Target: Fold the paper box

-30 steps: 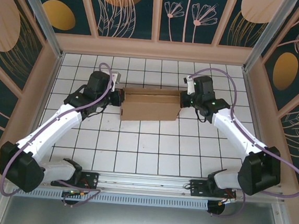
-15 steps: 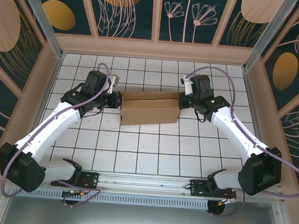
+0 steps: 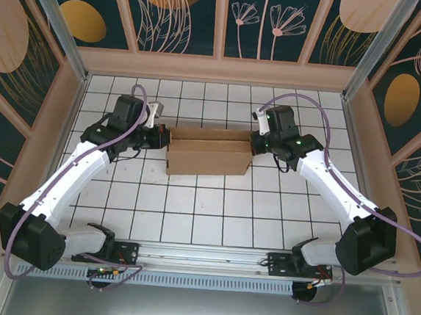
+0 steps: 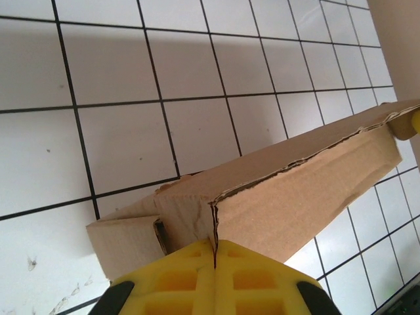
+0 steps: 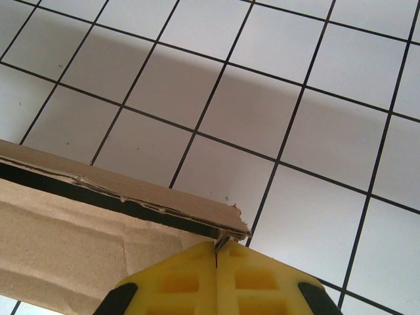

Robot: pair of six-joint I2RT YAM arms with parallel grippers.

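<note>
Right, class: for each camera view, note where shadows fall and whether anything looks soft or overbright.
Top external: even light, sharp throughout. Left wrist: tiles beyond the paper box look grey, the nearest corner nearly washed out. Right wrist: a broad soft shadow crosses the tiles beyond the box.

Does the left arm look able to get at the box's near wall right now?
Probably not yet: the left claw is shut on the left end of the cardboard box. Nothing lies in front of that wall, but it would have to let go first.

left hand [image 3: 161, 138] — paper box [image 3: 209, 154] — right hand [image 3: 255, 141]
</note>
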